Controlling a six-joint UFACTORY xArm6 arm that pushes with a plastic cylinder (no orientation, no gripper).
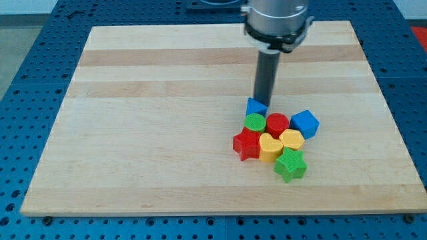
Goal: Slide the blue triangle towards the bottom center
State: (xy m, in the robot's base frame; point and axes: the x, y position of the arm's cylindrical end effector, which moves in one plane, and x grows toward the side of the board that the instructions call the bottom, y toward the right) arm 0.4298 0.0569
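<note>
Since rig ends in rod, no jaws exist to report. Camera view: my tip (264,102) touches top edge of blue triangle (256,107), right of frame centre, topping block cluster. Judged light, rigid, slippery on wooden board (133,133); push its upper face; green cylinder (255,122) blocks path downward.

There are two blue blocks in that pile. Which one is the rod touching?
The blue triangle at the cluster's top, right under my tip. The other, a blue cube, sits apart at the view's right edge of the pile.
</note>
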